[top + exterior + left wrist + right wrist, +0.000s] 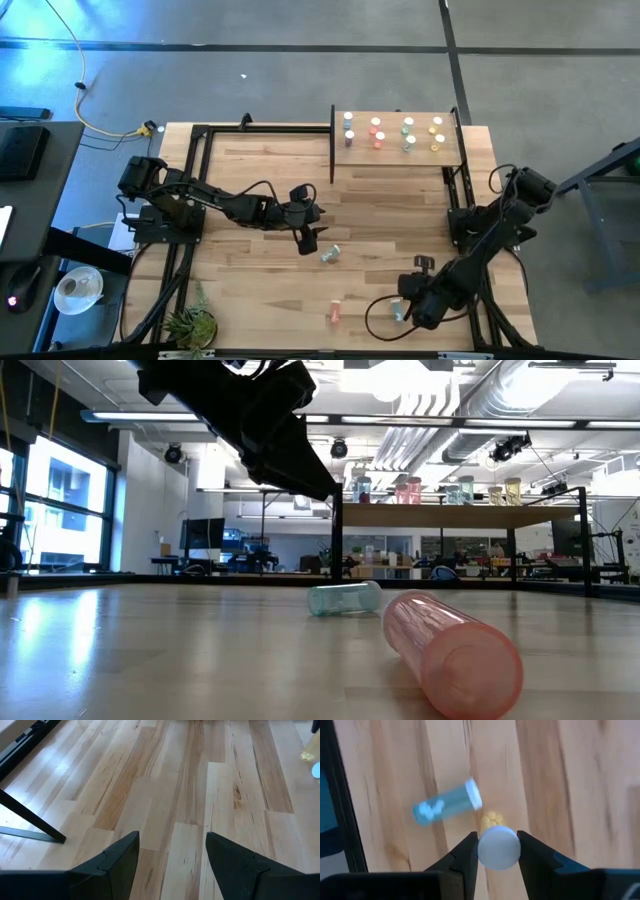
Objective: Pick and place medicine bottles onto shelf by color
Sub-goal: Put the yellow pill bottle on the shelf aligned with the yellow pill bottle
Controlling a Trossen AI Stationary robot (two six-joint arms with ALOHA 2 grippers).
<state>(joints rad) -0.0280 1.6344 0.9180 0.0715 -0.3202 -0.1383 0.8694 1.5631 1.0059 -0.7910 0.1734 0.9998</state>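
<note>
The shelf (pixel 398 150) stands at the table's far right and carries several upright bottles in blue, red, teal and yellow. A teal bottle (pixel 330 254) and a pink bottle (pixel 335 313) lie on their sides on the table; both also show in the low view, the teal bottle (pixel 345 598) behind the pink bottle (pixel 455 650). My left gripper (pixel 309 240) is open and empty just left of the teal bottle. My right gripper (pixel 403 308) is near the front right, shut on a yellow bottle (pixel 492 820). A blue bottle (pixel 447 804) lies on its side beside it. My right gripper pinches the yellow bottle at its white cap (pixel 499 847) between its two fingers, one on each side of the cap. The cap end faces the wrist and the yellow body points away toward the table. Whether its far end rests on the table cannot be told.
Black frame rails (pixel 200 150) run along the table's left side and behind the shelf. A small plant (pixel 190 325) stands at the near left corner. Bare wood lies between the two arms.
</note>
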